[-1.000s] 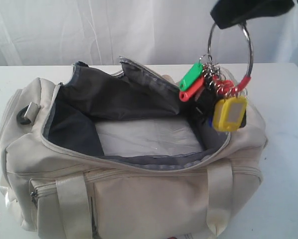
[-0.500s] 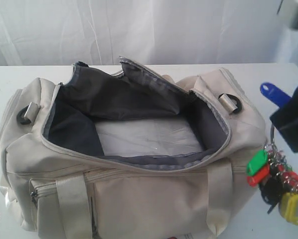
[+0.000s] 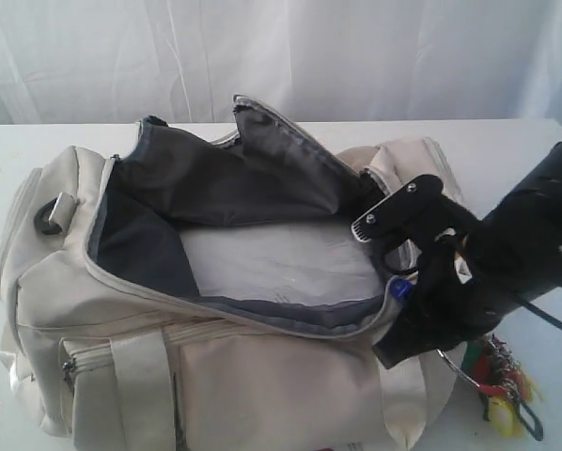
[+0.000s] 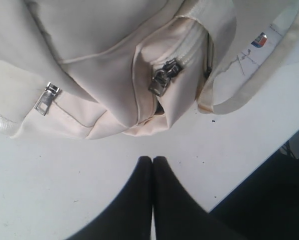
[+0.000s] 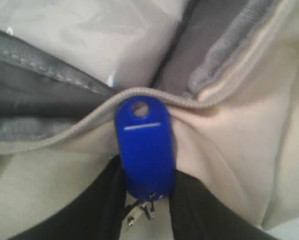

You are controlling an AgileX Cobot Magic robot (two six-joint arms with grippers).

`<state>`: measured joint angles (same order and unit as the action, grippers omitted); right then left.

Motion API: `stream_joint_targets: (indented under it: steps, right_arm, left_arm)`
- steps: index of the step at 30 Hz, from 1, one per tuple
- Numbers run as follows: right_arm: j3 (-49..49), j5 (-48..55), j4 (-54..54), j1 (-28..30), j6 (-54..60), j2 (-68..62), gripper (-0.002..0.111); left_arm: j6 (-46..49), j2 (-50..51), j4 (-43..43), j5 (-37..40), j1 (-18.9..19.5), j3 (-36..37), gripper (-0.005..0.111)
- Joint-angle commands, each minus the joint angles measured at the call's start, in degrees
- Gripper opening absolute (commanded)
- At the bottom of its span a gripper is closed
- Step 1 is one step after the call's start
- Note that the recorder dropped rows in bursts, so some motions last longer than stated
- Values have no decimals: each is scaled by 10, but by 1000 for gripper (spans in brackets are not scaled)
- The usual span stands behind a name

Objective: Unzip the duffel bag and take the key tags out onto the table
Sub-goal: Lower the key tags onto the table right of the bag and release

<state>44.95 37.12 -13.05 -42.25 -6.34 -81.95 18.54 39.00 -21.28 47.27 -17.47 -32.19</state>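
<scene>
**Key tags [image 3: 497,385] dangling just off the duffel bag [image 3: 262,376]**

The duffel bag is lying unzipped on the white worktop [image 3: 535,160], its mouth gaping and showing grey lining [image 3: 243,178] and a pale sheet [image 3: 272,258] on the bottom. The right arm [image 3: 525,254] is leaning across the bag's right-hand end in the exterior view, covering much of it. The right fingers [image 5: 102,205] are pinching a blue tag [image 5: 144,145] of the bunch, partly closed around it, right against the bag's open zip edge. The rest of the bunch is hanging below the arm, outside the bag and just beside that end. It is blurred, so I cannot tell whether it is touching the worktop.

At the bag's other end the left fingers [image 4: 137,200] are pressed together, gripping nothing, hovering over bare worktop near an end pocket. Two metal zip pulls [image 4: 164,77] are showing on that end, with a strap loop [image 4: 249,90] and a white hang tag [image 4: 259,45] lying beside it.
</scene>
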Motion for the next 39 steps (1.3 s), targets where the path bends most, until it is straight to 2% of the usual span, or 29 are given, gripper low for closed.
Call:
stream_joint_targets:
  steps: [1,11,16,26,32,39]
  right_arm:
    - [34,-89,3,1,-3,-73,0]
    - [127,-106,3,1,-3,-120,0]
    - [150,-74,4,1,-3,-128,0]
    - [149,126,-20,1,14,-69,0]
    - [143,152,-18,1,14,-20,0]
    - [67,124,-39,1,-6,-36,0]
  left_arm:
    - [-1,-6,-10,5,2,4,0]
    - [-1,-6,-10,5,2,4,0]
    - [-1,-6,-10,5,2,4,0]
    - [-1,-6,-10,5,2,4,0]
    - [-1,-6,-10,5,2,4,0]
    - [-1,-6,-10,7,2,4,0]
